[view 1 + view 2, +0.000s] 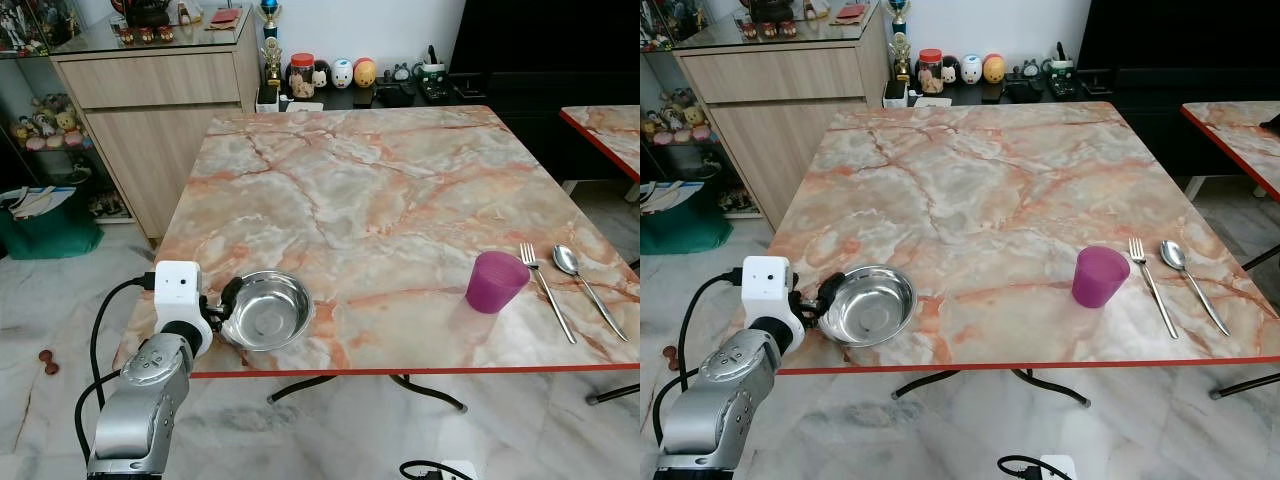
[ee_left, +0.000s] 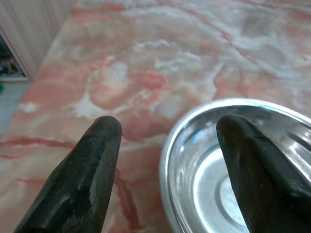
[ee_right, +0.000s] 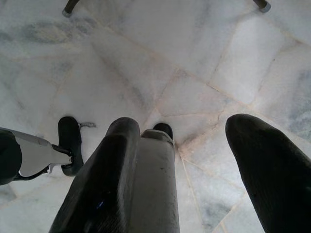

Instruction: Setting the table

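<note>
The left tool (image 2: 167, 145), spread, straddled a shiny round steel bowl's (image 1: 266, 310) rim at lower left. On the glossy marbled tabletop (image 1: 380, 200) stood a purple cup (image 1: 496, 281). The right tool (image 3: 194, 145) hung spread over floor tiles (image 3: 204, 43).

Pale marble floor (image 1: 60, 300) ran under table; wooden sideboard (image 1: 160, 110) stood against white wall (image 1: 350, 30) beyond table's far left corner; glass display shelves (image 1: 35, 120) of figurines beside it; low dark shelf (image 1: 380, 95) of trinkets past far edge; second marble table (image 1: 605, 130) off far right corner; green bag (image 1: 45, 225) on floor.
</note>
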{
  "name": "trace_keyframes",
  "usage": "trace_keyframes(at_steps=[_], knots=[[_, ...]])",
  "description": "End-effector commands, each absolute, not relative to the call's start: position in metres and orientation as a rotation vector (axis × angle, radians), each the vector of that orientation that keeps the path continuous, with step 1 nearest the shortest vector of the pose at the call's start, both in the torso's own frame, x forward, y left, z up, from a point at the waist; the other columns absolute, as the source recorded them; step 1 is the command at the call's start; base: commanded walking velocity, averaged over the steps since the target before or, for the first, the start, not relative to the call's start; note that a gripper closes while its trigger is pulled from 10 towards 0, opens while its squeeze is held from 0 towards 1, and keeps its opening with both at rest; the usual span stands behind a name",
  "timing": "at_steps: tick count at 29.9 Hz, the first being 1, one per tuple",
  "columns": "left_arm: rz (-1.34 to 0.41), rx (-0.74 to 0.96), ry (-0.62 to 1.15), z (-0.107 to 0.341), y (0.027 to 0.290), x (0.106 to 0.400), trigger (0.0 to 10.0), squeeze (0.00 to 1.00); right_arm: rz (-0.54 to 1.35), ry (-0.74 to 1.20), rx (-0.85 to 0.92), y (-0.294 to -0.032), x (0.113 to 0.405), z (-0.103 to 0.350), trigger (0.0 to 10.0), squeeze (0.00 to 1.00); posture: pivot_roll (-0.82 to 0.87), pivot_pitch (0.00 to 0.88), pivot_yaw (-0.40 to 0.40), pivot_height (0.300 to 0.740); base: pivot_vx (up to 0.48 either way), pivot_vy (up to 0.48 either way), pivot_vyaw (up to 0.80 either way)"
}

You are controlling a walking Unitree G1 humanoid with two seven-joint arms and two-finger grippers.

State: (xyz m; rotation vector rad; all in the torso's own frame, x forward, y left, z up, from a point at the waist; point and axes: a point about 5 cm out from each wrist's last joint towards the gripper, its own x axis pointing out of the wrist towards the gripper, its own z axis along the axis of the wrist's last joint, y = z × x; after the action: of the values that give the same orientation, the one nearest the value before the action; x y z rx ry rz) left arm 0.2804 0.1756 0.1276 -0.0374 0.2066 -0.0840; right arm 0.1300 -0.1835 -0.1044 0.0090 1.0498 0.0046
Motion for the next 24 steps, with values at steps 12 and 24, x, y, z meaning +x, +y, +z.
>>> trace_keyframes(at_steps=[12,24], knots=[[-0.150,-0.066,0.260,0.130,0.164,0.280,10.0,0.00,0.014,1.049,0.015,-0.182,0.132,-0.104,10.0,0.00,0.04,0.000,0.012,0.740,0.000,0.000,0.00],[-0.053,-0.108,0.293,0.120,0.172,0.281,10.0,0.00,0.014,1.047,0.019,-0.182,0.133,-0.104,10.0,0.00,0.03,0.000,0.014,0.740,0.000,0.000,0.00]])
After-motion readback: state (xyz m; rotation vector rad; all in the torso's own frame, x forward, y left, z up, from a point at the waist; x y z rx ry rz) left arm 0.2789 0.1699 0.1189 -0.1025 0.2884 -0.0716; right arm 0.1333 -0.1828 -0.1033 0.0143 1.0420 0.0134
